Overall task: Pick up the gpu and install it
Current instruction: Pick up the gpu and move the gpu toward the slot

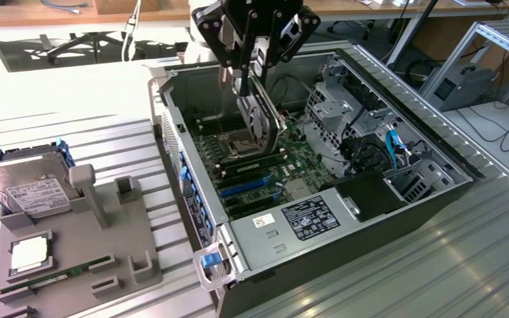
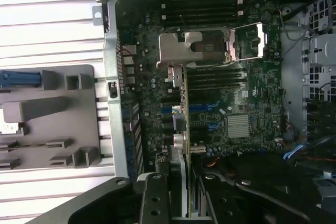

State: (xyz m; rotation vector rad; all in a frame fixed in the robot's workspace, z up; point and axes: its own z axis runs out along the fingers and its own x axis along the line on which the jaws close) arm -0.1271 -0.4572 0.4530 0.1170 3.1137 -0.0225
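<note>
Gpu point(image 1: 262, 126) hangs edge-on at the upper centre of the exterior view. Its long axis is close to upright with a slight lean, and its lower end is just over the green motherboard point(image 1: 236, 182) (whether they touch I cannot tell). In the wrist view the thin dark card point(image 2: 181, 124) runs straight away from the camera to its silver bracket point(image 2: 176, 51). The black fingers point(image 2: 154, 200) are clamped on the card's two flat faces at its upper end.

At the exterior view's left, a silver hard drive point(image 1: 26, 189) leans in a matte grey moulded holder point(image 1: 87, 258). A narrow green RAM stick point(image 1: 56, 273) lies in one of its slots. The sheet-metal computer case point(image 1: 440, 156) lies open at the centre. The surface point(image 1: 431, 265) is pale ribbed metal. An office chair point(image 1: 87, 40) stands at upper left.
</note>
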